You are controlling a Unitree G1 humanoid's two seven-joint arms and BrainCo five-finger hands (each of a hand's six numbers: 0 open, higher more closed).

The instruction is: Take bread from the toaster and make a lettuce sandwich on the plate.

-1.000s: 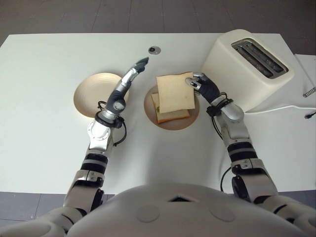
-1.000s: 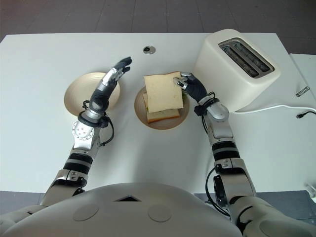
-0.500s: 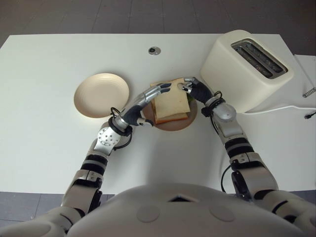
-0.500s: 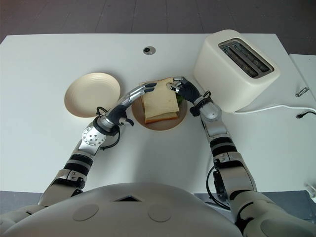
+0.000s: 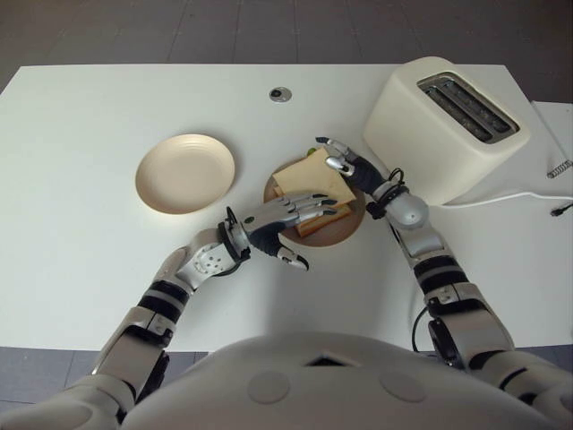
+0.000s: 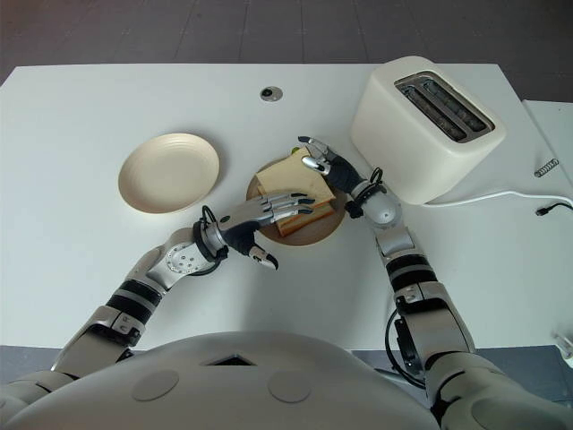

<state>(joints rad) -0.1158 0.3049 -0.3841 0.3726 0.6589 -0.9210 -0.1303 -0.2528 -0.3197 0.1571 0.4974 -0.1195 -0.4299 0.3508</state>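
Note:
A sandwich (image 5: 309,186) lies on the tan plate (image 5: 345,231) in the middle of the table, its top bread slice tilted. A bit of green lettuce (image 6: 293,152) peeks out at its far edge. My left hand (image 5: 282,218) lies open, fingers stretched flat over the sandwich's near edge and thumb hanging toward me. At the bread's far right corner my right hand (image 5: 345,166) has its fingers spread and holds nothing. The cream toaster (image 5: 443,125) stands at the right, its two slots dark.
An empty tan plate (image 5: 185,172) sits to the left of the sandwich plate. The toaster's cable (image 5: 524,195) trails right along the table. A round grommet (image 5: 281,93) is set in the far middle, and a metal coil spring lies at the right edge.
The right hand lowered the top slice onto the sandwich and spread its fingers off it. The left hand swung down from beside the empty plate to lie over the sandwich's near edge.

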